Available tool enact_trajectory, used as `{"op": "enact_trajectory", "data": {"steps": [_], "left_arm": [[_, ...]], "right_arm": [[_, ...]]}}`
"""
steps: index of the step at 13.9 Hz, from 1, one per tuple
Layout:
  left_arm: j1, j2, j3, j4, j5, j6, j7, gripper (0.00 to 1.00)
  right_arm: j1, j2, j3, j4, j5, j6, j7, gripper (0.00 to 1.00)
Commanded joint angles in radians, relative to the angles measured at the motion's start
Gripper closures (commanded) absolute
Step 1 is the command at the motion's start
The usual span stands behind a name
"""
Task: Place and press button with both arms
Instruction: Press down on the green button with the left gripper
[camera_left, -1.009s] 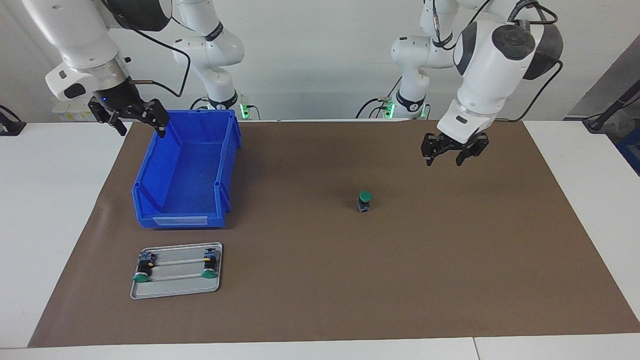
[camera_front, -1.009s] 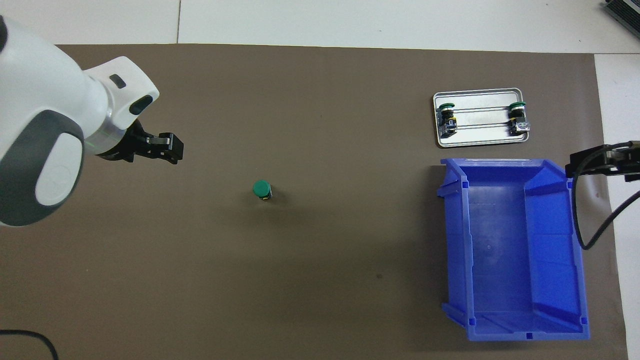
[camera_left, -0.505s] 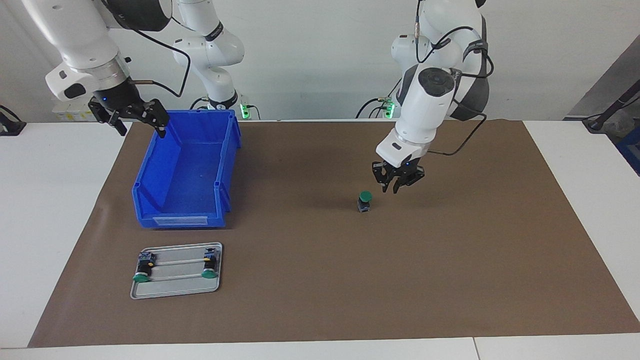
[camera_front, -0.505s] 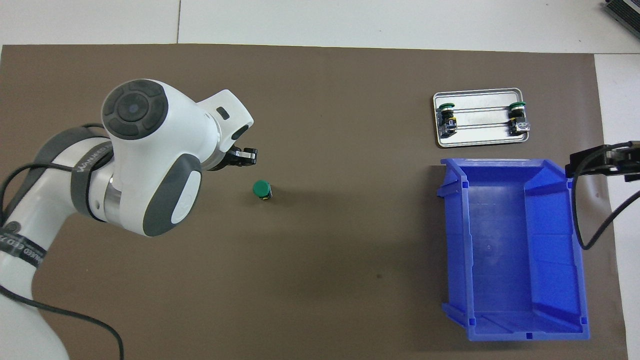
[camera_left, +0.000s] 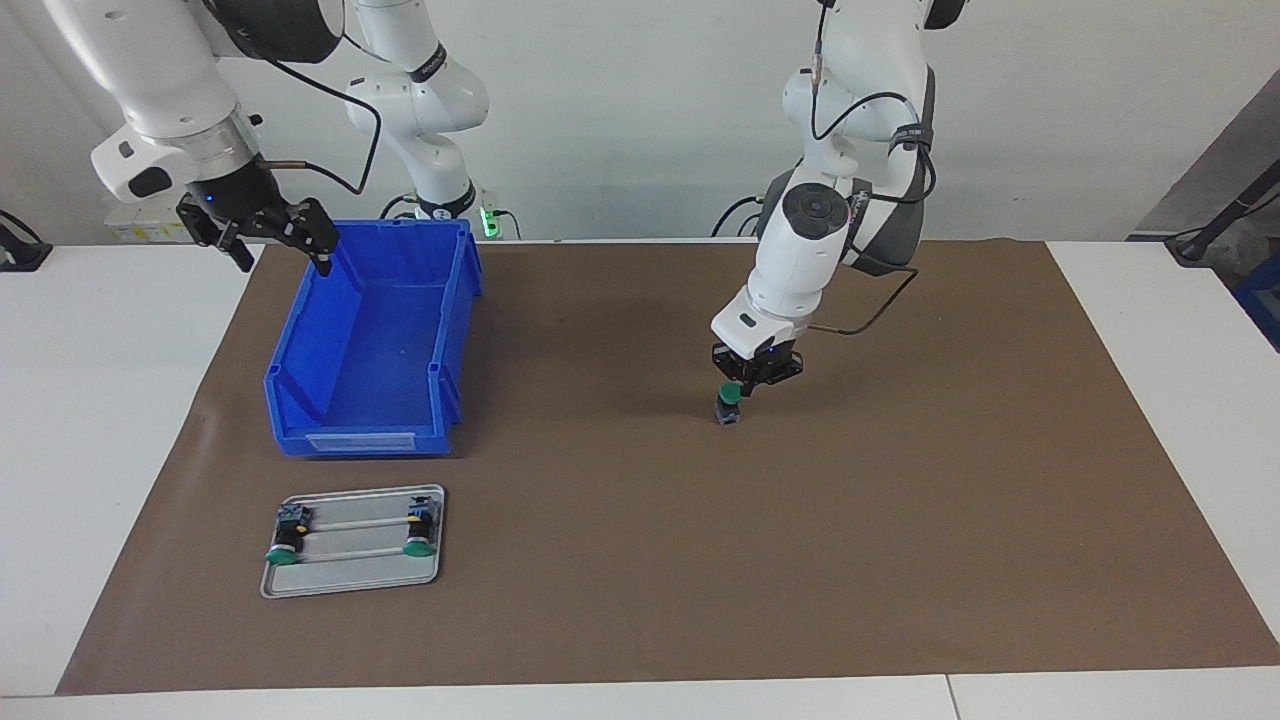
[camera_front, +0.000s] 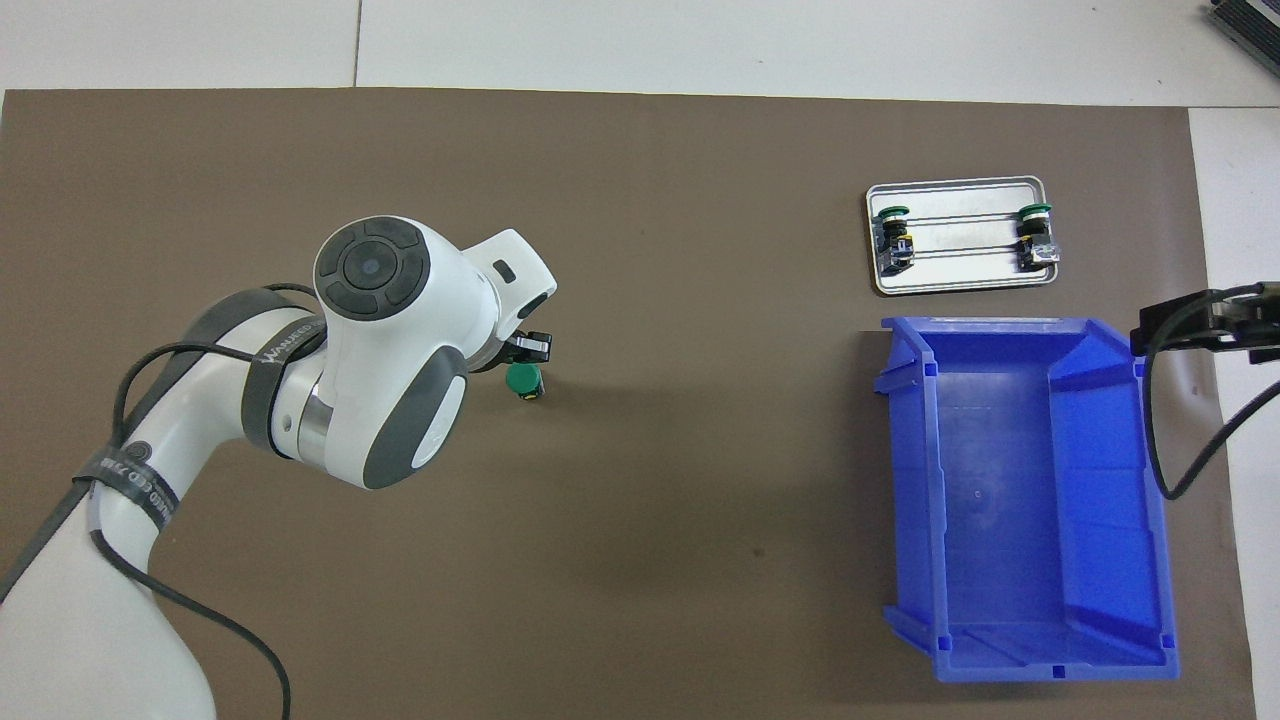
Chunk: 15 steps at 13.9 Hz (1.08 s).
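Left claw (camera_left: 745, 388) is clenched tight just above and beside the green-capped push-button (camera_left: 729, 401); right claw (camera_left: 268, 240) hangs wide open well away from it.

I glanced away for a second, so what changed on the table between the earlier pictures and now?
The left gripper swung in from the left arm's end of the table, came down over the green button and shut, its tips still a little above the cap. The button, the blue bin, the tray and the open right gripper by the bin stayed put.
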Motion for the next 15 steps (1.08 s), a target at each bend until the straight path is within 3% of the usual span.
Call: {"op": "enact_trajectory", "data": {"steps": [1, 6, 15], "left_arm": [[-0.057, -0.032, 0.018, -0.073, -0.01, 0.095, -0.038, 1.0], [-0.062, -0.035, 0.017, -0.121, -0.01, 0.12, -0.037, 1.0], [-0.062, -0.042, 0.018, -0.119, -0.012, 0.08, -0.081, 1.0]], "right_arm": [[0.0, -0.018, -0.005, -0.016, 0.002, -0.008, 0.011, 0.0], [0.0, -0.018, -0.005, -0.016, 0.002, -0.008, 0.011, 0.0], [0.0, -0.018, -0.005, -0.016, 0.002, -0.008, 0.011, 0.0]]}}
